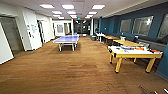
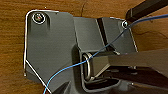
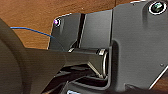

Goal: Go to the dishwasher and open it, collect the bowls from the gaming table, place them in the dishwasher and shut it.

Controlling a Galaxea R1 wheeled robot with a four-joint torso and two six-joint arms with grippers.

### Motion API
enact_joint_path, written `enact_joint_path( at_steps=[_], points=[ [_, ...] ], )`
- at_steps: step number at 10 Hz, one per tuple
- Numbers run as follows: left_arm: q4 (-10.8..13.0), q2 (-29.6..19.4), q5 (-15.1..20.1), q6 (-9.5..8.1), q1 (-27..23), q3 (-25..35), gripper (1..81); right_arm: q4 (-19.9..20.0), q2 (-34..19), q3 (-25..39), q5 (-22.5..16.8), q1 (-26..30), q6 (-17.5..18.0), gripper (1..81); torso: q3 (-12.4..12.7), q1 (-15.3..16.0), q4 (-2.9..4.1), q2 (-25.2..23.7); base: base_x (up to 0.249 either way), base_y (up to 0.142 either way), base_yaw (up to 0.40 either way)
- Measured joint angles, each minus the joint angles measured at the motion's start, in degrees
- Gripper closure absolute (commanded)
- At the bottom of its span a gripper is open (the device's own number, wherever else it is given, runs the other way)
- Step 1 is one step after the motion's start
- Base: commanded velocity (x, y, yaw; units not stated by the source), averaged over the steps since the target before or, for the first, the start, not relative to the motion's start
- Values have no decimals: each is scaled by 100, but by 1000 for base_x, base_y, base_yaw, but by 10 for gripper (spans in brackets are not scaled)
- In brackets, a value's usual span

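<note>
The gaming table (image 1: pixel 141 53), a white top on yellow legs, stands at the right side of the room in the head view, a few metres ahead of me. Small coloured things (image 1: pixel 125 48) lie on its top, blue, yellow and orange, too blurred to tell as bowls. The dishwasher is out of view. Both wrist views look past the robot's dark plate down onto the wooden floor (image 2: pixel 12 50) (image 3: pixel 27 12). A thin blue cable (image 2: pixel 75 66) crosses the left wrist view.
A blue table-tennis table (image 1: pixel 67 39) stands mid-room ahead. More yellow tables (image 1: pixel 127 43) line the dark blue wall (image 1: pixel 112 25) on the right. A white wall with a doorway (image 1: pixel 10 35) runs along the left. Wide wooden floor (image 1: pixel 75 67) lies between.
</note>
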Motion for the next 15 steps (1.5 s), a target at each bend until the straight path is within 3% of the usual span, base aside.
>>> enact_joint_path(
  at_steps=[15],
  points=[
    [0, 40, -15, 0, -20, -6, 10, -2, 13, -2, 52, -33, 0, 10, 0, 5, 0, 0, 238, 0, 0]
  ],
)
